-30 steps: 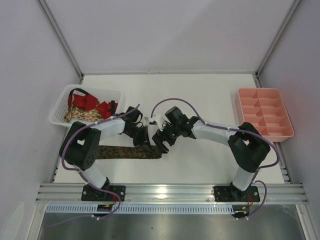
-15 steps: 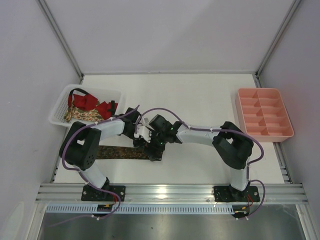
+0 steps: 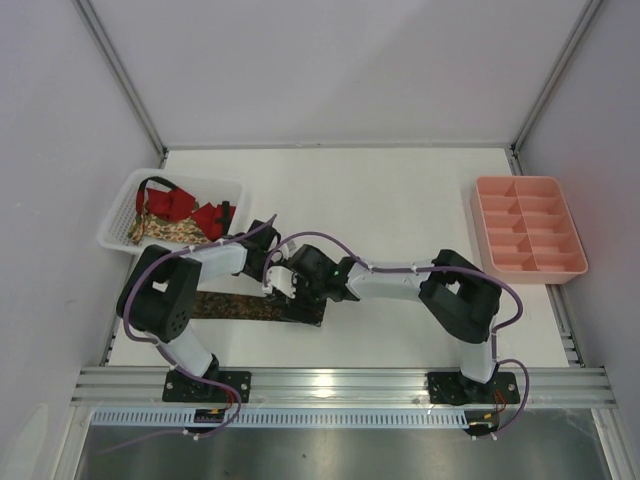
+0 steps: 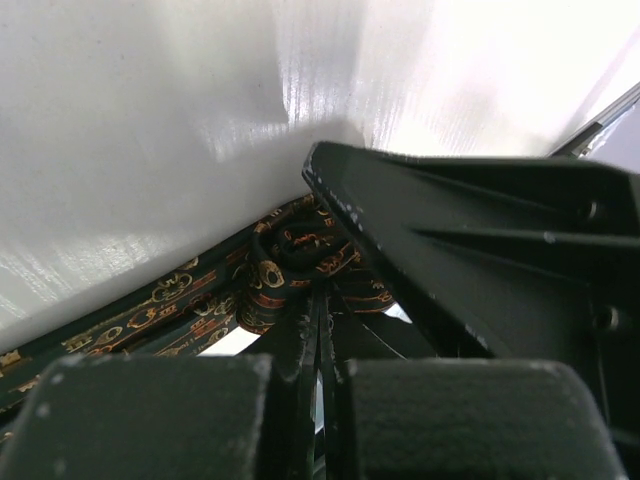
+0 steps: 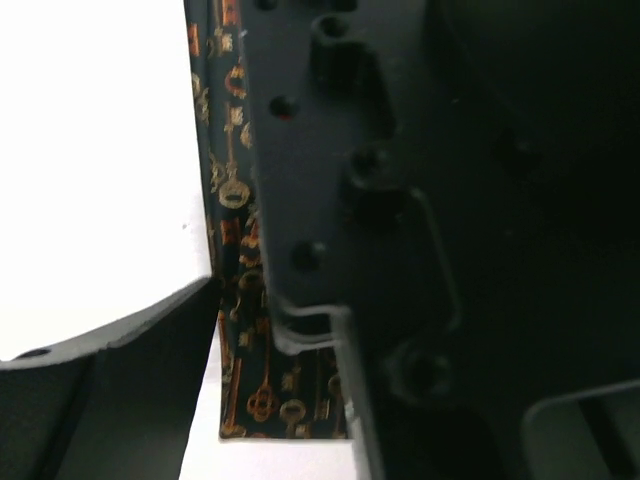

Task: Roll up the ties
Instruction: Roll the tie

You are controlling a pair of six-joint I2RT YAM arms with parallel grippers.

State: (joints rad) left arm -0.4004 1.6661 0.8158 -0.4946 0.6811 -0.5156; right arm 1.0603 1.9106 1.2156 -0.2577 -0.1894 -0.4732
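The left pincer [image 4: 318, 305] was shut on the coiled end of the tie [image 3: 240, 305], whose remainder lay flat on the desk [image 3: 400, 190]. The right pincer [image 3: 298, 296] stood wide beside that coil, holding nothing. Crowded pincers could collide or loosen the coil. Only the left wrist view showed the coil; overhead, arms hid it.

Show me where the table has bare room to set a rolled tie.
Widest bare table: the far half, between the white basket and the pink compartment tray. A smaller strip lies along the near edge, right of the dark patterned tie. Crowded: left of centre, where the left tool and right tool meet over that tie.
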